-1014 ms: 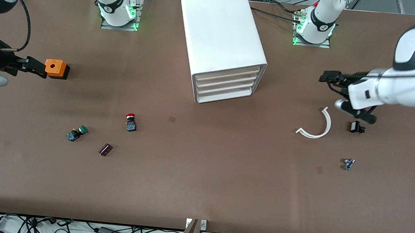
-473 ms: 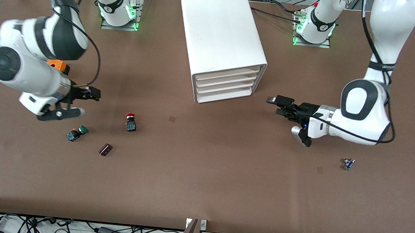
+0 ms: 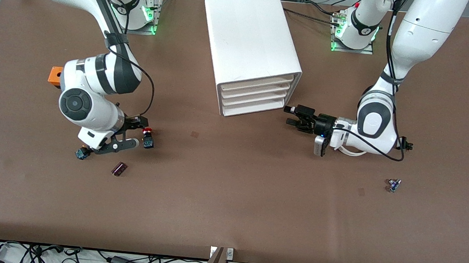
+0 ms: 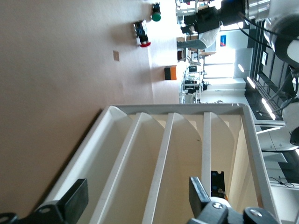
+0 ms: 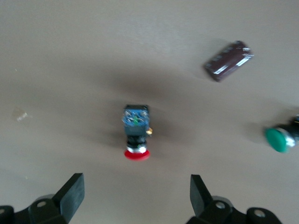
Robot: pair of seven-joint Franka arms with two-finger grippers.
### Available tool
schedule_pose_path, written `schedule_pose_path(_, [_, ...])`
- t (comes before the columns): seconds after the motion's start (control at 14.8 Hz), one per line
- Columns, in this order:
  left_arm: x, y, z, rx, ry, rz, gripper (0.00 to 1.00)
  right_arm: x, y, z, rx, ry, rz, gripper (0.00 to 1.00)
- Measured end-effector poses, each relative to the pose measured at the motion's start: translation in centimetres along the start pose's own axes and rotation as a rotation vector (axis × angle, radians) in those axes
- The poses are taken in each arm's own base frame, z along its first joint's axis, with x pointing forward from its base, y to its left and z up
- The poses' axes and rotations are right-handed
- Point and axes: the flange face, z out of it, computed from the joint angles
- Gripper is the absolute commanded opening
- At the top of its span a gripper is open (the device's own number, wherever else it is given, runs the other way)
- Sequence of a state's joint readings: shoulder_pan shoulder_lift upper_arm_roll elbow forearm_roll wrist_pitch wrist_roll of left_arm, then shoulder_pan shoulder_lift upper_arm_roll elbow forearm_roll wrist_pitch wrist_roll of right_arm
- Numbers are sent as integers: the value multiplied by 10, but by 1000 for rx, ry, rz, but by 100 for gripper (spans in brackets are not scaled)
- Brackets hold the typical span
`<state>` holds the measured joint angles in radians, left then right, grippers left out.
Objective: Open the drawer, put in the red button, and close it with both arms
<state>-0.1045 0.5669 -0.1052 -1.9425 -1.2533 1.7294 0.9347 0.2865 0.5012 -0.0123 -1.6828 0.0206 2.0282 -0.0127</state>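
Note:
The white cabinet (image 3: 251, 42) stands at the table's middle with all four drawers shut. The drawer (image 3: 258, 90), second from top, also shows in the left wrist view (image 4: 187, 154). My left gripper (image 3: 290, 115) is open and empty, low in front of the drawer fronts at their corner toward the left arm's end; its open jaws (image 4: 138, 198) face the drawers. The red button (image 3: 147, 135) lies on the table. My right gripper (image 3: 138, 131) is open beside it. In the right wrist view the button (image 5: 136, 135) lies just ahead of the open gripper (image 5: 135, 191), not between its fingers.
A green-capped button (image 5: 279, 139) lies under the right wrist, with a purple cylinder (image 3: 119, 169) nearer the camera. An orange box (image 3: 55, 75) sits toward the right arm's end. A small blue part (image 3: 393, 185) and a white curved strip (image 3: 346, 151) lie near the left arm.
The right gripper swung from beside the orange box to the red button. The left gripper swung from the left arm's end of the table to the drawer fronts.

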Motion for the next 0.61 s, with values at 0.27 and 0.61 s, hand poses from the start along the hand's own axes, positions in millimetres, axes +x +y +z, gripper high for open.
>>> schedule_pose_path(0.27, [-25,-11,31,-51,-66,-50,80,11,-20,57,8,-28,-19,100])
schedule_pose_path(0.61, [-32,-7,48,-82,-113,-55,68,14,-25,95,2,-62,-20,100])
